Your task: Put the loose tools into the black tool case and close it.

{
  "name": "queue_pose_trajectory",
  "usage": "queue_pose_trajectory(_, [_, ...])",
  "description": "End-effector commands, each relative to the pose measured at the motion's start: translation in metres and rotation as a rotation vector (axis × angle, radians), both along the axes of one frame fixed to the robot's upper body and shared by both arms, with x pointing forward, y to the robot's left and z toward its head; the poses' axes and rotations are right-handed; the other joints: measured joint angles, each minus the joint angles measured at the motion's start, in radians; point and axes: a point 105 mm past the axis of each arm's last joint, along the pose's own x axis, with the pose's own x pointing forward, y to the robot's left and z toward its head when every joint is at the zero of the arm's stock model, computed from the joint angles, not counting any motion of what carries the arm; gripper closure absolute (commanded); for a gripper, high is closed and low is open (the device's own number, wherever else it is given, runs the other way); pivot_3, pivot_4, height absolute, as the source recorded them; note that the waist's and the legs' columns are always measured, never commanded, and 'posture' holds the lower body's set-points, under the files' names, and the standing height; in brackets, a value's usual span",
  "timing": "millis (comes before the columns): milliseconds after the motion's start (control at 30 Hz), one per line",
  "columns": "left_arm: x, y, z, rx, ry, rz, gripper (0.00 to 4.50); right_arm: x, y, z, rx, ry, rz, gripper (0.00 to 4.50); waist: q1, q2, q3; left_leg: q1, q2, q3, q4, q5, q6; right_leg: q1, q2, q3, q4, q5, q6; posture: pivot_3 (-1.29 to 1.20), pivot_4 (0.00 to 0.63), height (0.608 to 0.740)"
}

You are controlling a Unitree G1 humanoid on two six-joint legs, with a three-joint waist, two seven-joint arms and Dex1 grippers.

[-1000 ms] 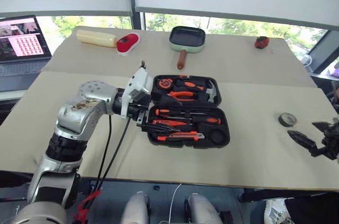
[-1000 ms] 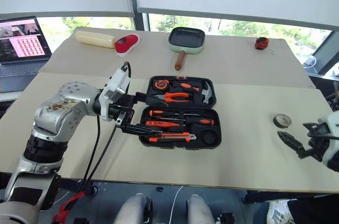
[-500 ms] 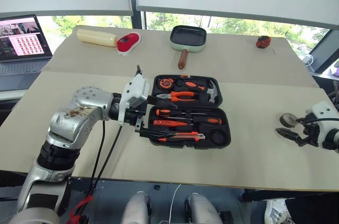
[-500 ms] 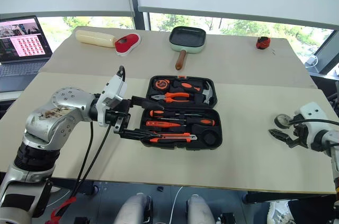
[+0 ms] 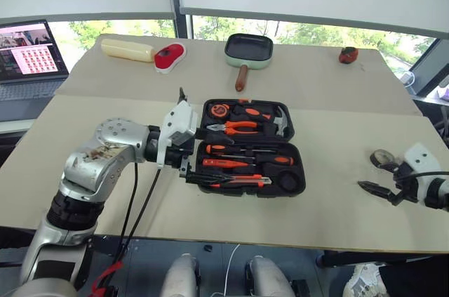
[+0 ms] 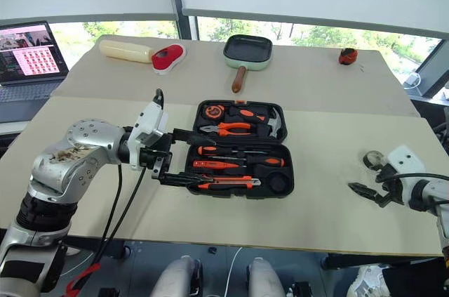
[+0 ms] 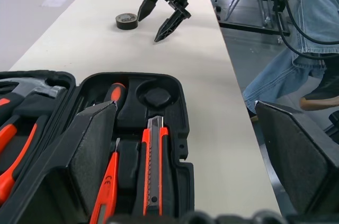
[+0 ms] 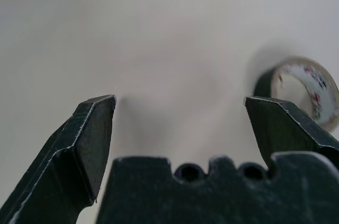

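The black tool case (image 5: 249,148) lies open and flat near the middle of the table (image 5: 330,86), a little toward the front edge, its two halves side by side with the lid half toward the back. In the near half sit two long screwdrivers (image 5: 249,159) with orange and black handles, a small orange tester screwdriver (image 7: 104,192) and a utility knife (image 5: 242,181); one round slot (image 7: 156,97) at the right end of that half holds nothing. The lid half carries orange-handled pliers (image 5: 238,127) and a hammer (image 5: 280,123). The black tape roll (image 5: 382,158) lies on the table well to the right of the case, near the right edge. The right gripper (image 5: 382,188) hangs low over the table just in front of the roll, its fingers spread wide with nothing between them; in its wrist view the roll (image 8: 302,92) sits just past one fingertip, apart from it. The left gripper (image 5: 191,160) stands at the left end of the case, its fingers also wide apart and holding nothing, one over the case's left end and one at its front edge. Along the back of the table are a green frying pan (image 5: 248,53) with a brown handle, a red and white object (image 5: 169,56), a pale yellow roll (image 5: 127,50) and a small red thing (image 5: 346,55) toward the back right corner. A laptop (image 5: 28,58) stands beyond the left edge.
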Motion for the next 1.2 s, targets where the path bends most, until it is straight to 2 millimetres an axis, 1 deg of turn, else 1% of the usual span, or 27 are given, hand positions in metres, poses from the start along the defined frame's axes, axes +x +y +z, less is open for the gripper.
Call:
queue_pose_trajectory(33, [-0.002,-0.006,0.008,-0.024,-0.036,-0.023,0.04,0.009,-0.004,0.029,-0.030,-0.073,-0.021,0.00,0.000,0.000,0.000,0.001,0.000,0.000,0.000,0.000,0.000,0.001,0.000,0.000,0.000,0.000,0.000,0.00,0.150,0.740])
queue_pose_trajectory(100, [-0.004,-0.009,0.009,-0.032,-0.022,-0.038,0.04,0.015,-0.010,0.032,-0.058,-0.070,-0.049,0.00,0.001,0.000,0.000,0.001,0.000,0.000,0.000,0.000,0.000,0.001,0.000,0.000,0.000,0.000,0.000,0.00,0.150,0.740])
queue_pose_trajectory(200, [-0.009,-0.010,0.009,-0.028,-0.004,-0.074,0.04,0.031,-0.015,0.041,-0.066,-0.038,-0.097,0.00,0.001,0.001,0.000,0.001,-0.001,0.001,0.000,0.000,0.000,0.000,0.000,0.001,0.000,0.000,0.000,0.00,0.150,0.740])
queue_pose_trajectory(267, [-0.006,-0.008,0.008,-0.022,-0.004,-0.072,0.04,0.045,-0.019,0.047,-0.018,-0.004,-0.191,0.00,-0.004,0.001,0.001,0.001,-0.001,0.001,-0.001,0.000,0.000,0.000,0.000,0.001,0.000,0.000,0.000,0.00,0.150,0.740])
queue_pose_trajectory(333, [-0.003,-0.007,0.008,-0.019,-0.011,-0.063,0.04,0.055,-0.022,0.051,0.039,0.023,-0.270,0.00,-0.004,0.002,0.003,0.002,-0.002,0.002,-0.001,0.000,0.000,-0.001,0.000,0.003,0.000,0.000,0.000,0.00,0.150,0.740])
queue_pose_trajectory(367, [0.000,-0.006,0.009,-0.023,-0.017,-0.051,0.04,0.058,-0.026,0.049,0.067,0.071,-0.327,0.00,-0.003,0.002,0.003,0.002,-0.002,0.001,-0.002,0.000,0.000,-0.001,0.000,0.004,0.000,0.000,0.000,0.00,0.150,0.740])
queue_pose_trajectory(433, [0.003,-0.006,0.011,-0.031,-0.028,-0.037,0.04,0.060,-0.032,0.043,0.079,0.149,-0.391,0.00,-0.003,0.003,0.003,0.002,-0.002,0.001,-0.003,0.000,0.000,-0.001,0.000,0.004,0.000,0.000,0.000,0.00,0.150,0.740])
queue_pose_trajectory(533, [0.002,-0.006,0.012,-0.036,-0.044,-0.027,0.04,0.063,-0.028,0.037,0.143,0.225,-0.395,0.00,0.003,0.003,0.003,0.001,-0.003,0.001,-0.004,0.000,0.000,-0.001,-0.001,0.003,-0.002,0.000,0.000,0.00,0.150,0.740])
queue_pose_trajectory(633, [0.002,-0.004,0.012,-0.039,-0.054,-0.006,0.04,0.062,-0.030,0.030,0.107,0.281,-0.401,0.00,0.003,0.003,0.003,0.000,-0.004,0.001,-0.006,0.000,0.000,-0.001,-0.001,0.003,-0.007,0.001,0.001,0.00,0.150,0.740])
queue_pose_trajectory(700, [0.002,-0.002,0.012,-0.040,-0.060,0.015,0.04,0.062,-0.031,0.028,0.085,0.293,-0.402,0.00,0.002,0.003,0.003,-0.002,-0.004,0.001,-0.006,0.000,0.001,-0.002,-0.002,0.003,-0.008,0.001,0.001,0.00,0.150,0.740])
queue_pose_trajectory(867, [0.003,0.002,0.011,-0.041,-0.071,0.049,0.04,0.060,-0.029,0.023,0.091,0.332,-0.394,0.00,0.001,0.004,0.003,-0.003,-0.004,0.001,-0.006,0.000,0.001,-0.003,-0.002,0.003,-0.008,0.001,0.001,0.00,0.150,0.740])
queue_pose_trajectory(1000, [0.002,0.002,0.010,-0.036,-0.079,0.056,0.04,0.058,-0.028,0.023,0.128,0.346,-0.407,0.00,0.002,0.004,0.003,-0.003,-0.004,0.001,-0.006,0.000,0.001,-0.003,-0.002,0.003,-0.007,0.001,0.001,0.00,0.150,0.740])
queue_pose_trajectory(1167, [0.002,0.001,0.011,-0.035,-0.086,0.053,0.04,0.058,-0.028,0.021,0.117,0.348,-0.413,0.00,0.001,0.004,0.003,-0.003,-0.004,0.001,-0.006,0.000,0.001,-0.003,-0.002,0.003,-0.007,0.001,0.001,0.00,0.150,0.740])
queue_pose_trajectory(1200, [0.002,0.001,0.011,-0.035,-0.087,0.053,0.01,0.059,-0.028,0.021,0.118,0.350,-0.418,0.25,0.001,0.004,0.003,-0.003,-0.004,0.001,-0.006,0.000,0.001,-0.003,-0.002,0.003,-0.007,0.001,0.001,0.00,0.150,0.740])
